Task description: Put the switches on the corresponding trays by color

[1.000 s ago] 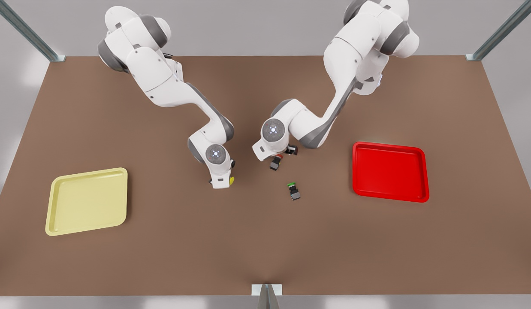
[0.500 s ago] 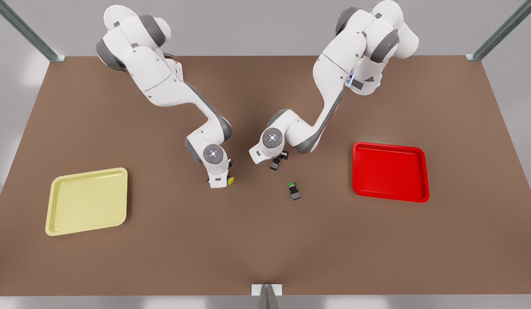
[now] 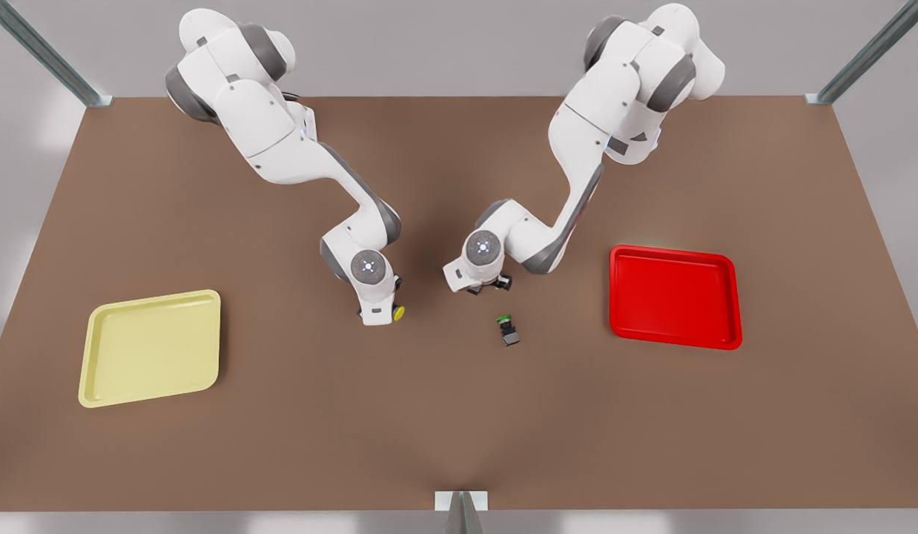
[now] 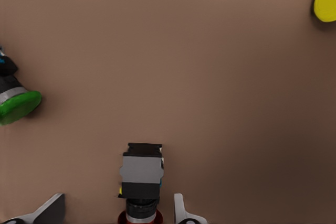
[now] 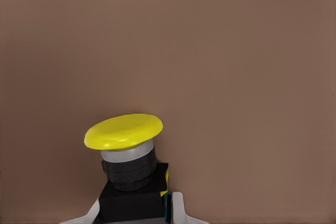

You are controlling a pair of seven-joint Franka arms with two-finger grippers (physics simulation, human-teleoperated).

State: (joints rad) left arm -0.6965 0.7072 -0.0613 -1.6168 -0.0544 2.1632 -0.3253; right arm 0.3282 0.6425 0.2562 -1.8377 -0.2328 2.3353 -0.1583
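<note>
high front overview of the table (image 3: 459,415); both wrist cameras close, looking down at it

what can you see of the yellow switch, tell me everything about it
The yellow switch has a wide, glossy, slightly domed yellow cap on a pale grey collar, a ribbed black neck and a boxy black body. It lies between the right gripper fingers, which close on its body, cap pointing away from the wrist. In the front view the cap pokes out beside the gripper, low over the brown table, well short of the yellow tray.
</note>
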